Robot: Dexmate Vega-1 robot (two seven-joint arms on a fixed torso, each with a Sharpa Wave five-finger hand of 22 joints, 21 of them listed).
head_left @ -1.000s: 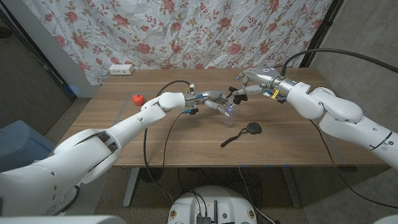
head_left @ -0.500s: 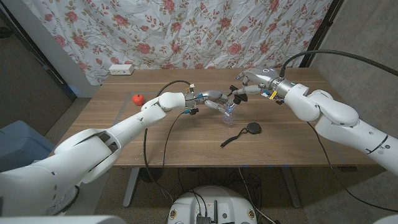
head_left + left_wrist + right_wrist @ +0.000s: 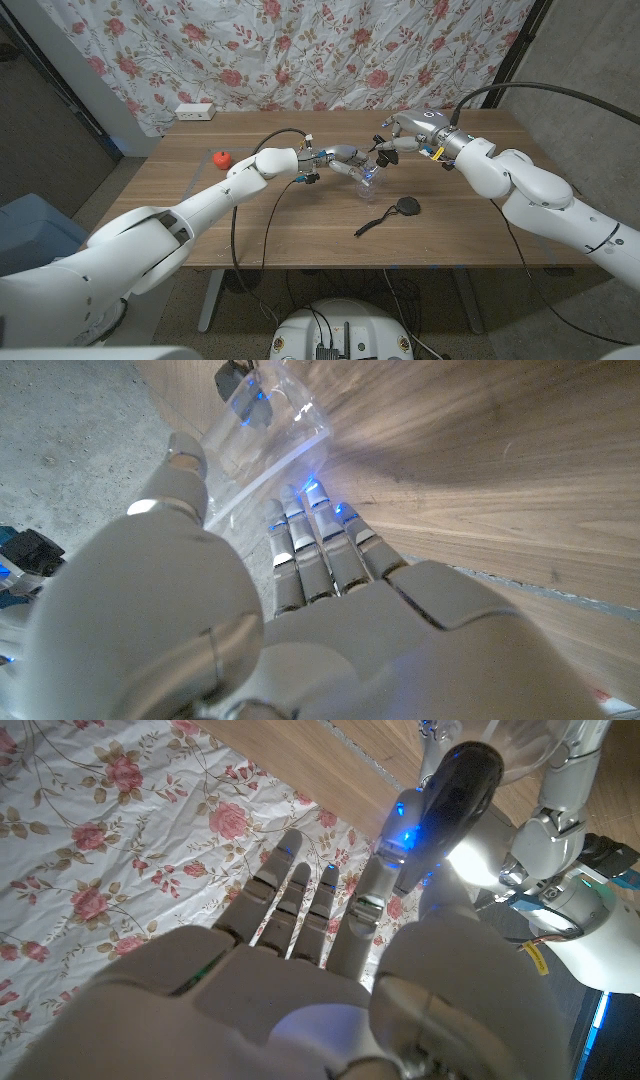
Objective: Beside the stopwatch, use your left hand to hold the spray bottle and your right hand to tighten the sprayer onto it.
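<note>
- Table [image 3: 250, 215]: stopwatch [image 3: 405, 208] lies on it near the front edge; assembly is held above the wood just behind it.
- Left hand [image 3: 335, 160] grips the clear spray bottle [image 3: 365, 180], tilted.
- Right hand [image 3: 400, 140] pinches the sprayer [image 3: 372, 165] at the bottle's neck.
- Judged: tightening under way; seating cannot be told.

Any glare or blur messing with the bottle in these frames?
Head view: sharp, evenly lit; the clear spray bottle is small and hard to outline between the left robot hand and right robot hand. Left wrist view: bottle soft, blue glints. Right wrist view: sprayer soft, with blue glare.
</note>
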